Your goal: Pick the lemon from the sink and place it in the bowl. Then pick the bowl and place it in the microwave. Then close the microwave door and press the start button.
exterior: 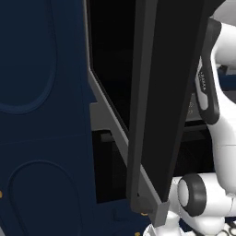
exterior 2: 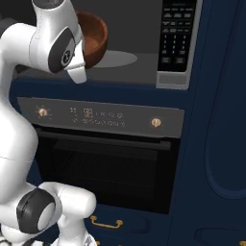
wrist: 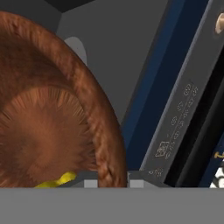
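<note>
The reddish-brown wooden bowl (exterior 2: 94, 37) hangs tilted at the left of the microwave's (exterior 2: 139, 43) open cavity, above its grey turntable (exterior 2: 116, 59). My gripper (wrist: 113, 183) is shut on the bowl's rim (wrist: 109, 144), with a fingertip on each side of it. Inside the bowl, low near my fingers, a sliver of the yellow lemon (wrist: 59, 180) shows. In the left base view the microwave door (exterior: 168, 92) stands swung open as a tall dark panel with a grey edge. The microwave's button panel (exterior 2: 178, 38) sits at the right of the cavity. The sink is out of view.
Below the microwave is an oven (exterior 2: 105, 158) with a grey control strip, brass knobs (exterior 2: 155, 122) and a dark glass door. Navy cabinet fronts (exterior 2: 216, 120) flank it on the right, and a navy panel (exterior: 41, 115) stands left of the open door.
</note>
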{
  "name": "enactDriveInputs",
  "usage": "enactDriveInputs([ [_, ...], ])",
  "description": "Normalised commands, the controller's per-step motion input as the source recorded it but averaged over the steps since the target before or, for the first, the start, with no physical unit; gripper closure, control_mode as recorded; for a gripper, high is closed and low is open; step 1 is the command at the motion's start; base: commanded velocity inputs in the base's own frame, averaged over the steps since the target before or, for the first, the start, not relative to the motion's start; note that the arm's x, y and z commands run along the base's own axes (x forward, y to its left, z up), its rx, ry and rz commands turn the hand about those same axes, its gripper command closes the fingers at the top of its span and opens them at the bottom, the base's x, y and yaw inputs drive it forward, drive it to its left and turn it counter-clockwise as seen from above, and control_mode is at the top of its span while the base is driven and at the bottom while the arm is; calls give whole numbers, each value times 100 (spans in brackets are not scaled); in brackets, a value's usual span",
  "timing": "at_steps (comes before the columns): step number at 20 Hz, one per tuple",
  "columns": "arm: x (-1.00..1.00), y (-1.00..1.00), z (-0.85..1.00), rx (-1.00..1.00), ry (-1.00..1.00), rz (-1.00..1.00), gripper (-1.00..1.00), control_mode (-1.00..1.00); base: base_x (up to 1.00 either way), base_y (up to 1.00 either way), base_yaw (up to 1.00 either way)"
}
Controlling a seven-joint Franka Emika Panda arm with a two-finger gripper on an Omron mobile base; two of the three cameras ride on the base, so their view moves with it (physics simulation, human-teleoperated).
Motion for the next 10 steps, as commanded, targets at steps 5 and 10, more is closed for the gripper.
enactDriveInputs([
  [5,53,0,-2,0,0,0,100,-100,0,0,0],
  [10,49,0,-17,0,0,0,100,-100,0,0,0],
])
